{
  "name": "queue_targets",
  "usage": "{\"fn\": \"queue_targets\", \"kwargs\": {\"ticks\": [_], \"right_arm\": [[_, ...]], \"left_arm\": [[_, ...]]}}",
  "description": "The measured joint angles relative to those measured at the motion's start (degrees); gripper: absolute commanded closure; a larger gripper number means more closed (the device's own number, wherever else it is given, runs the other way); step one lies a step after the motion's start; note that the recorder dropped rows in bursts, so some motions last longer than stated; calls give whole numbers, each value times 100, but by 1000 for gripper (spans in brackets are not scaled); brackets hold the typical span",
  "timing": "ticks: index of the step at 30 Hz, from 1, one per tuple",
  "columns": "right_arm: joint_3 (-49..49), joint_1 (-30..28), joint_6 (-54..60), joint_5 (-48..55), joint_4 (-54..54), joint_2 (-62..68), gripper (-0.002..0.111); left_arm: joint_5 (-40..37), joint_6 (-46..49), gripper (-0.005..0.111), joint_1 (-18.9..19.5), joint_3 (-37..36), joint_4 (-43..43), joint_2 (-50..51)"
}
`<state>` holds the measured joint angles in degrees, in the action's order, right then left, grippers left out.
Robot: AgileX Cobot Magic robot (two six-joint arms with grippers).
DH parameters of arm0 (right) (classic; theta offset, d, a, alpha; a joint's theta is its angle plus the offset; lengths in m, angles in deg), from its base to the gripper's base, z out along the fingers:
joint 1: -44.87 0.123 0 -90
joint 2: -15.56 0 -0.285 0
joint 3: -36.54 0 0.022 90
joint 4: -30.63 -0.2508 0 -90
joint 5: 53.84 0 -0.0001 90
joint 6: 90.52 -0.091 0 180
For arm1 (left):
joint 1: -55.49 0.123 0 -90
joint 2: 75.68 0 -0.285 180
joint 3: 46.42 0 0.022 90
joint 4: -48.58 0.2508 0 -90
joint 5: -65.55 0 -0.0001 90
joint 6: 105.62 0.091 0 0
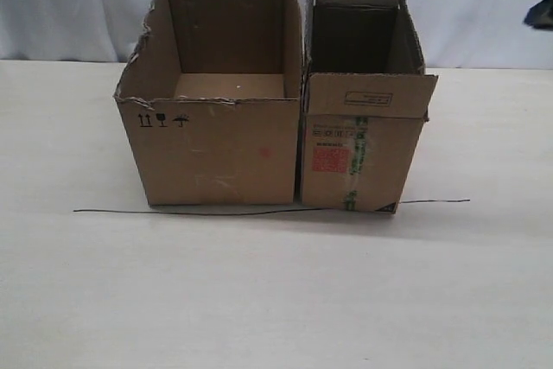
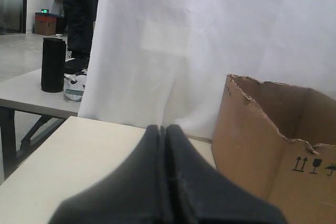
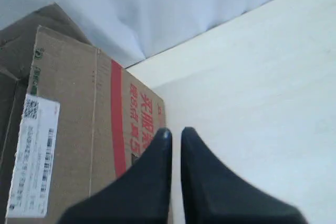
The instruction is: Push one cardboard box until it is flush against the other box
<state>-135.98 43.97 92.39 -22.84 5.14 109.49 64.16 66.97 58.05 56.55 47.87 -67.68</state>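
On the table (image 1: 276, 300), the wide torn-rimmed box (image 1: 216, 127) and the narrower red-labelled box (image 1: 363, 144) stand side by side near the far edge, walls touching. The left tool (image 2: 165, 145) is pressed closed, empty; the right tool (image 3: 175, 145) narrow, empty, beside the narrower box.

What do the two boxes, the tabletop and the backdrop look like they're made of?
Cardboard box: brown corrugated cardboard, matte, with a red label and green-printed tape. Other box: the same matte brown cardboard, its rim ragged and torn like paperboard. Table: pale, smooth, faintly grained, probably laminate or wood veneer. Backdrop: white cloth, judging by soft folds.
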Motion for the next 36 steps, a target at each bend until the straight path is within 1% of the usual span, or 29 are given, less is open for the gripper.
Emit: {"fn": "queue_targets", "kwargs": {"ticks": [1,3,7,12,15,19,23,31,32,36], "right_arm": [[0,-11,-191,164,374,-289,103],[86,56,-290,564,678,-744,103],[599,414,-290,1268,922,-1787,103],[1660,921,-437,1536,672,-2871,103],[2323,1340,-378,1490,276,-3091,103],[2952,1871,-259,792,-194,-2877,103],[3008,2170,-250,-34,-367,-2307,103],[3011,2218,-143,-1308,-526,-1020,103],[2980,2218,-132,-1353,-526,-938,103],[2340,2218,12,-1316,-537,-319,103]], "left_arm": [[0,0,107,0,0,0,0],[0,-9,107,0,0,0,0],[0,-9,107,0,0,0,0],[0,-9,107,0,0,0,0],[0,-9,107,0,0,0,0],[0,-9,107,0,0,0,0],[0,-9,107,0,0,0,0],[0,-9,107,0,0,0,0],[0,-9,107,0,0,0,0],[0,-9,107,0,0,0,0]]}}
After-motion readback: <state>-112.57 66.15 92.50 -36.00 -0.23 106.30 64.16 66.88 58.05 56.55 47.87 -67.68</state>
